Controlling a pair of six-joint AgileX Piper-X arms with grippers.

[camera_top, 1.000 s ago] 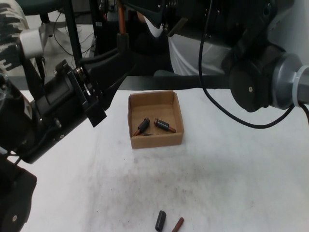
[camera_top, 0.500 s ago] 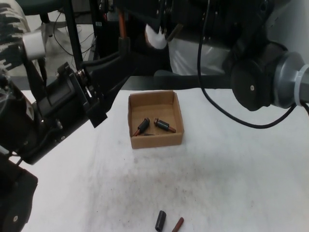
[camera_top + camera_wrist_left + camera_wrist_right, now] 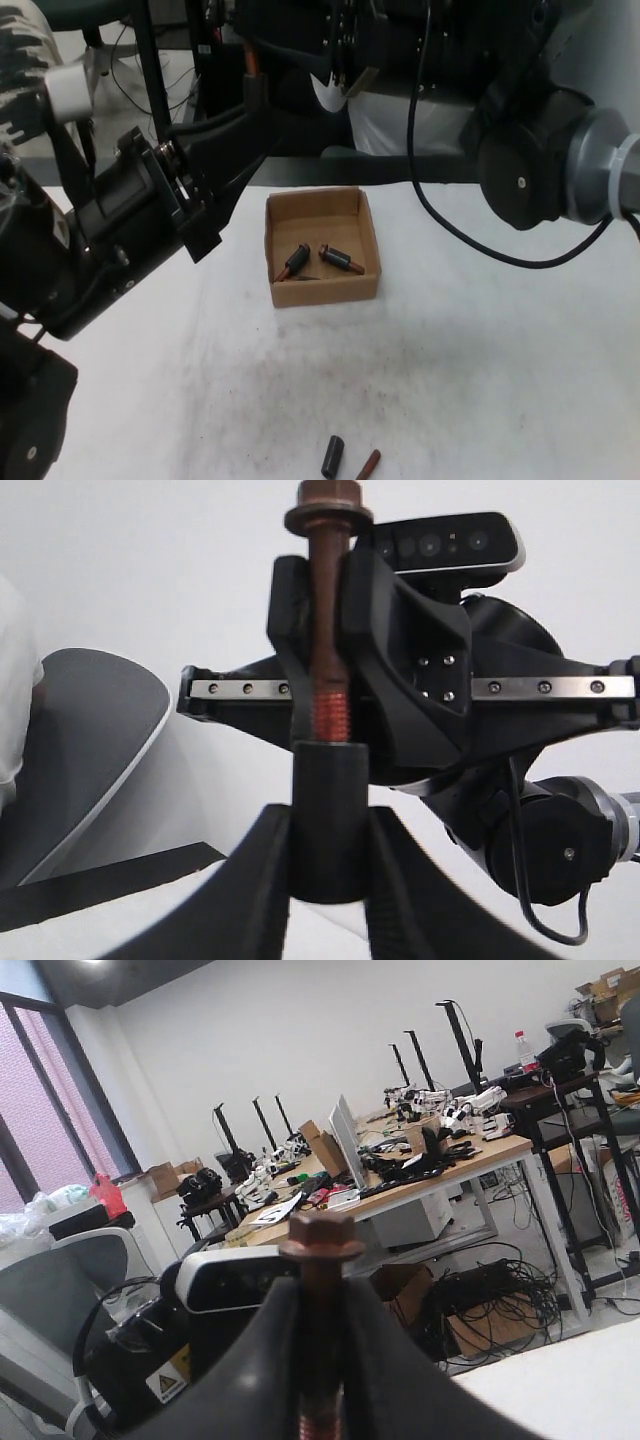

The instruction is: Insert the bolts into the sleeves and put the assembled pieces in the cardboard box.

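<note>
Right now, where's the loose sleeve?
Loose sleeve: high view, near edge of the bench, just left of the loose bolt, short of the cardboard box.

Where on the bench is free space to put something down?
Bare bench lies right of the cardboard box, and between it and the loose sleeve and loose bolt. Left of the box, an arm overhangs.

**Inspector:** Walls and glazing?

**Assistant:** White wall [image 3: 300, 1030], plain. Tall windows [image 3: 40, 1120] on one side, purple-tinted.

**Inspector:** Furniture?

**Assistant:** Long wooden desks [image 3: 450, 1175] in a row, cluttered. Cables [image 3: 500, 1290] lie loose on the floor beneath. A grey chair [image 3: 40, 1290] stands near the windows. The counter [image 3: 500, 340] has a white, smudged cover.
</note>
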